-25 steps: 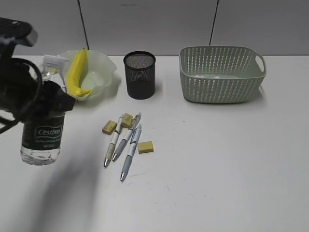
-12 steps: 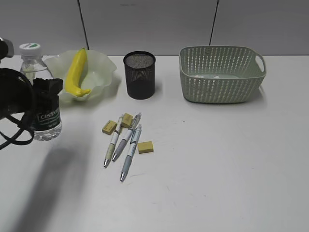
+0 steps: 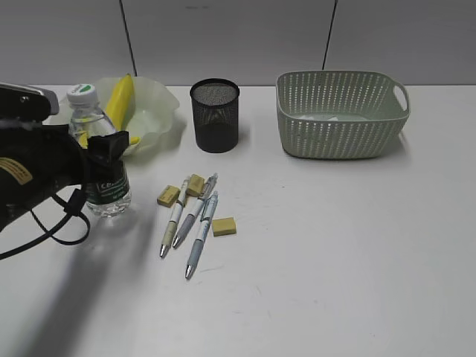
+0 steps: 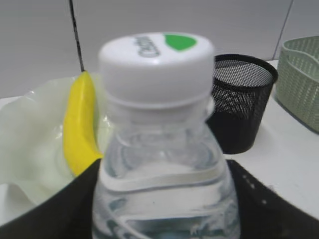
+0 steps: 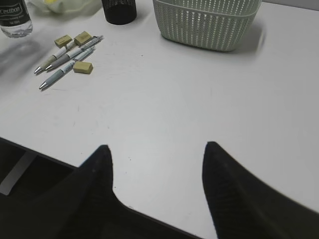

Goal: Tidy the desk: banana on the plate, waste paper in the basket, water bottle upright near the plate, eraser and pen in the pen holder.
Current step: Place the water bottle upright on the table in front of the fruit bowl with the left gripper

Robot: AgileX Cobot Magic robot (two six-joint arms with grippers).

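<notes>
I have the left gripper [image 3: 104,167] closed round the bottle [image 3: 98,152], and I'm holding it by the body so the cap points straight up, since it must end standing near the plate [image 3: 160,104]. In the exterior view the bottle stands upright just in front of the plate, its base at or very near the desk [image 3: 335,260]; I can't tell whether it is fully set down. The left wrist view shows why the grip sits where it does: the fingers [image 4: 60,209] lie against both flanks of the bottle below its shoulder, cap and neck rising clear between them, so the bottle is squarely in the middle of the jaws, pinched at label height. The banana [image 3: 119,100] already lies in the plate, right behind the bottle. My right gripper [image 5: 157,169] hangs over bare desk at the near edge, its two fingers spread with nothing between them, well away from everything; I keep it parked there so it stays out of the left arm's way. Three pens [image 3: 195,219] and three erasers [image 3: 224,226] lie loose together in front of the holder [image 3: 215,115], untouched. The basket [image 3: 341,111] sits at the far right; I can't make out any waste paper on the desk.
</notes>
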